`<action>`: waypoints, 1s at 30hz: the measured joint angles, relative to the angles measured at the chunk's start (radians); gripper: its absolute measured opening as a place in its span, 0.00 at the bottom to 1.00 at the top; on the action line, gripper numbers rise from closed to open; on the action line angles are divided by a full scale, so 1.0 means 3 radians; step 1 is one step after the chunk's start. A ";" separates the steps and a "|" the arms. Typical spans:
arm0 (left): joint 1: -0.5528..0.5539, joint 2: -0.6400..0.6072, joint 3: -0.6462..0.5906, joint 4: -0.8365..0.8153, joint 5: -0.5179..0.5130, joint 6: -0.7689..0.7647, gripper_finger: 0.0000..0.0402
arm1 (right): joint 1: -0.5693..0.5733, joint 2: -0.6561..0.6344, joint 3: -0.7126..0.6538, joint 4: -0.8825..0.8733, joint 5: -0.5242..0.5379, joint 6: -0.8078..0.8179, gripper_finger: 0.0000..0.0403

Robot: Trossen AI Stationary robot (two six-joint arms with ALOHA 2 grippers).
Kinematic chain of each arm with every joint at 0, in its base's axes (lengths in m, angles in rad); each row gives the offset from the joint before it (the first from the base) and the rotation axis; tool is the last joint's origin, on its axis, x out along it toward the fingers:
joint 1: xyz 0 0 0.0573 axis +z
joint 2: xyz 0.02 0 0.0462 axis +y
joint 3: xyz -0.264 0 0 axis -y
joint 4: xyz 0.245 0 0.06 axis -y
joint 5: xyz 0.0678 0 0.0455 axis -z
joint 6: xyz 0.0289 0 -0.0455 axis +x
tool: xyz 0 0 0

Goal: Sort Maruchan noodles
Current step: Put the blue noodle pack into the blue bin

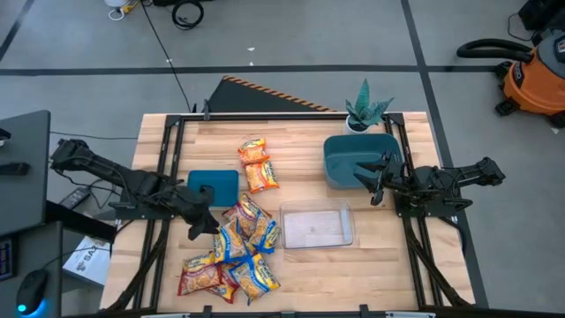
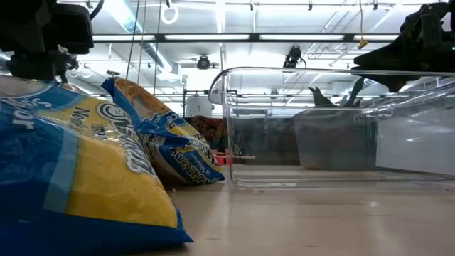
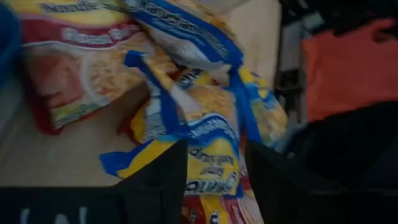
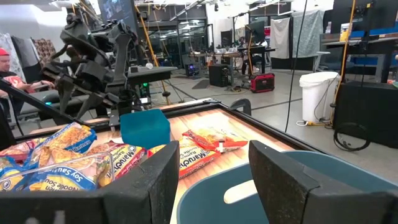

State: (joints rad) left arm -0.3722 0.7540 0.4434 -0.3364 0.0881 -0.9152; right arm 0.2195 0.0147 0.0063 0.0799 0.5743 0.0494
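Observation:
A pile of Maruchan noodle packets (image 1: 237, 252), yellow with blue, red or orange trim, lies on the wooden table at the near left. Two orange-trimmed packets (image 1: 257, 165) lie apart, farther back. My left gripper (image 1: 210, 225) is open at the pile's left edge. In the left wrist view its fingers (image 3: 214, 186) stand on either side of a blue-trimmed packet (image 3: 208, 155). My right gripper (image 1: 375, 181) is open and empty above the teal bin (image 1: 349, 150), and it also shows in the right wrist view (image 4: 211, 180). My left gripper has its open fingers (image 3: 158, 186) above and to the left of the blue-trimmed packet, slanting down at the pile. They do not touch the packet. The packet lies on other packets of the pile.
A clear plastic container (image 1: 316, 228) stands right of the pile, between the two grippers. A small blue box (image 1: 214, 184) sits behind my left gripper. A potted plant (image 1: 366, 110) stands at the table's far edge behind the teal bin. A person sits beyond the table (image 4: 12, 68).

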 joint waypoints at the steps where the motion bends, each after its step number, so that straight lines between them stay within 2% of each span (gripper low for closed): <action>1: -0.0069 0.0052 0.0052 -0.0012 -0.0133 -0.0017 0.41 | -0.0001 0.0000 0.0001 0.0000 0.0000 0.0000 0.49; 4: -0.0288 0.0252 0.0330 -0.0225 -0.0552 0.0049 0.40 | -0.0001 0.0000 0.0001 0.0000 0.0000 0.0000 0.49; 8: -0.0579 0.0617 0.0780 -0.0833 -0.1156 0.0197 0.38 | -0.0001 0.0000 0.0001 0.0000 0.0000 0.0000 0.49; 10: -0.0680 0.0788 0.0912 -0.0950 -0.1308 0.0212 0.38 | -0.0001 0.0000 0.0001 0.0000 0.0001 0.0000 0.49; 19: -0.0709 0.1218 0.1014 -0.0974 -0.1168 0.0300 0.38 | -0.0001 0.0000 0.0001 0.0000 0.0001 -0.0001 0.49; 30: -0.0708 0.1458 0.1014 -0.1059 -0.1157 0.0410 0.38 | 0.0000 0.0000 0.0001 0.0000 0.0001 0.0000 0.49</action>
State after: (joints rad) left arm -0.5846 1.1914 0.7475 -0.6542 -0.2588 -0.7921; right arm 0.2195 0.0147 0.0067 0.0801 0.5746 0.0494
